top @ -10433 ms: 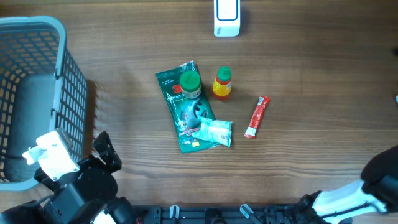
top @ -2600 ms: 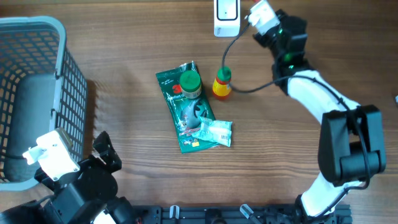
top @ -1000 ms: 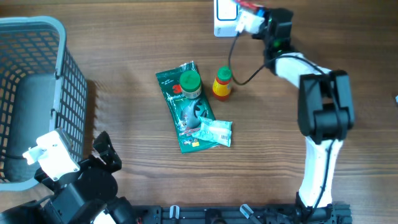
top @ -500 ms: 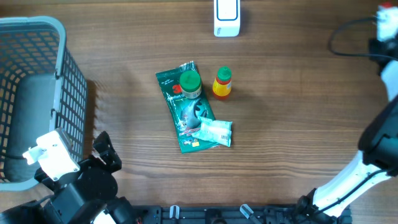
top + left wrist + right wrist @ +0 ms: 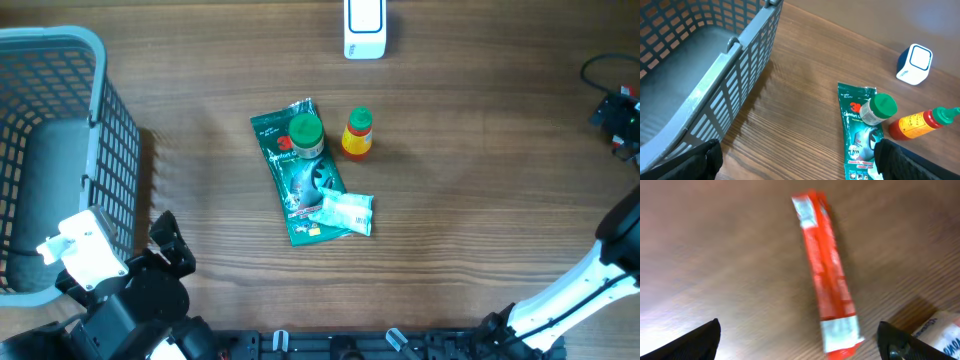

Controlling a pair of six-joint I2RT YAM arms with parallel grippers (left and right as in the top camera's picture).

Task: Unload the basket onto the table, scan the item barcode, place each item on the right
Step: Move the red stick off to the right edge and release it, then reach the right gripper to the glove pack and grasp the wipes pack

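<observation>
The right gripper [image 5: 800, 347] hangs with jaws spread wide, gripping nothing. The red stick sachet [image 5: 827, 280] shows blurred against the wooden table [image 5: 715, 255] below it. The left gripper [image 5: 800, 165], equally wide, is empty beside the grey basket [image 5: 740, 65].

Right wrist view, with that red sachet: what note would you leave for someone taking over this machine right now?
Right pincer: open, red sachet loose below it, at the far right.
Left pincer: open, empty, beside the basket.
Done: sachet was held to the scanner, then released.
Left: green packet, jar, yellow bottle and white packet wait mid-table.
</observation>
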